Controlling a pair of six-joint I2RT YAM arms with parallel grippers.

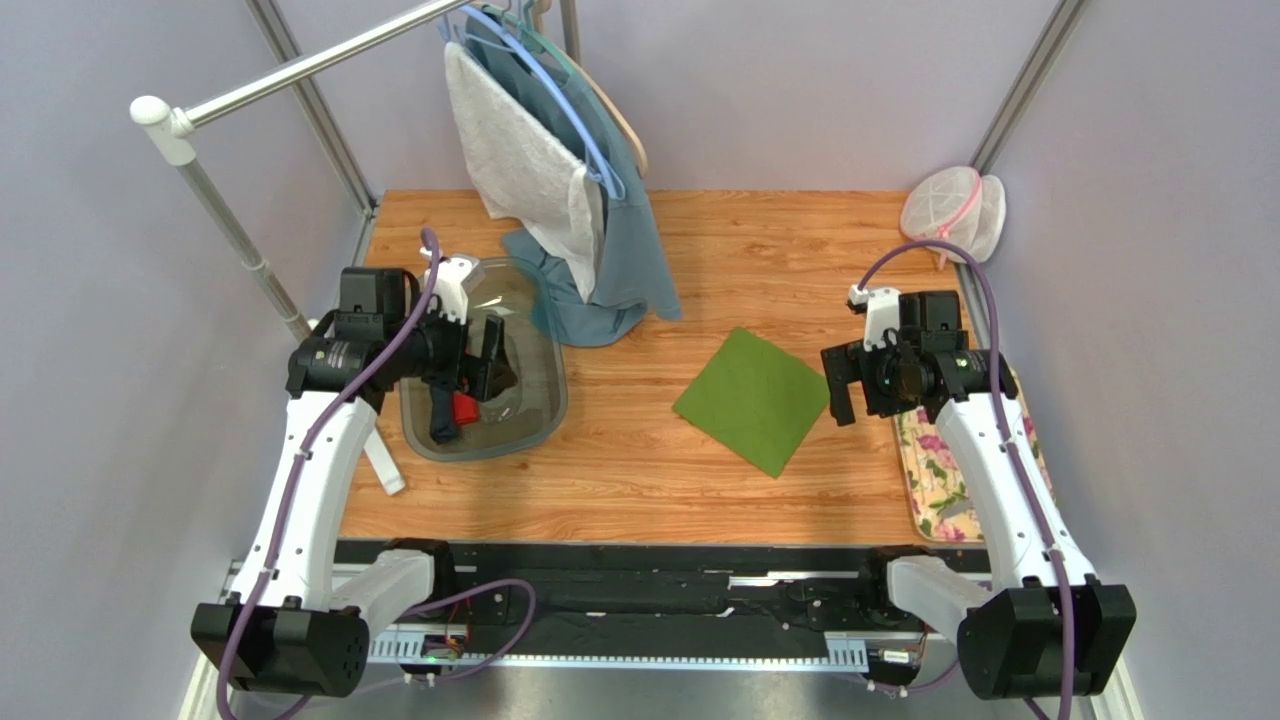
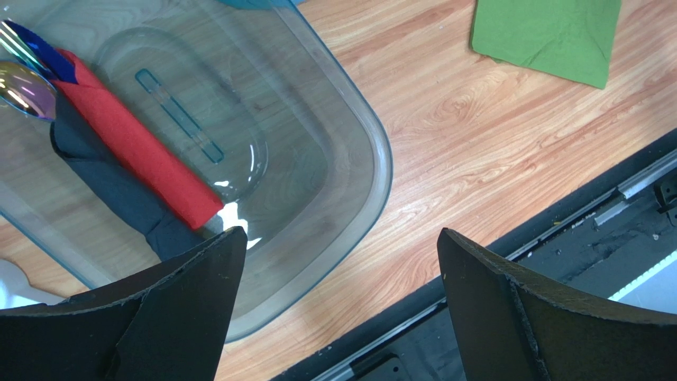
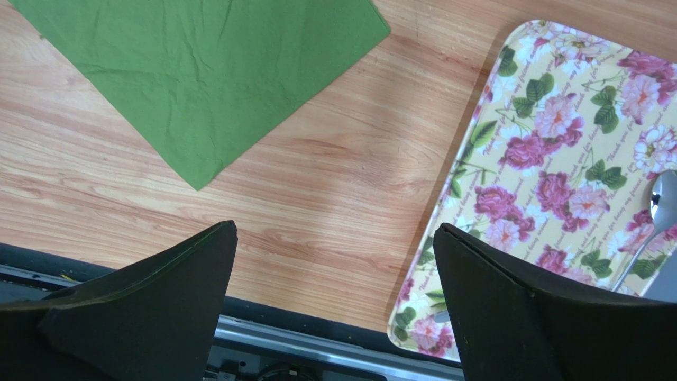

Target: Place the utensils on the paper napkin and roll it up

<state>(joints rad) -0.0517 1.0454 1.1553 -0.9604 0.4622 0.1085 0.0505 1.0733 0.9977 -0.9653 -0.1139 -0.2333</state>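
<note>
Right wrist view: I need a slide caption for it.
Open right claw hovers over the table between the flat green napkin and a flowered mat bearing a spoon.

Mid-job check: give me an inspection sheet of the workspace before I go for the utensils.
Surface: wooden table, bare wood around the napkin.
Job's things: green paper napkin flat, nothing on it; spoon on floral tray.
Clutter: clear tub holding red roll and dark roll; teal garment on hanger; mesh bag.
Grippers: left gripper open above tub; right gripper open, between napkin and tray.
Cables: purple cables along both arms.
Surroundings: grey walls; clothes rail.
</note>
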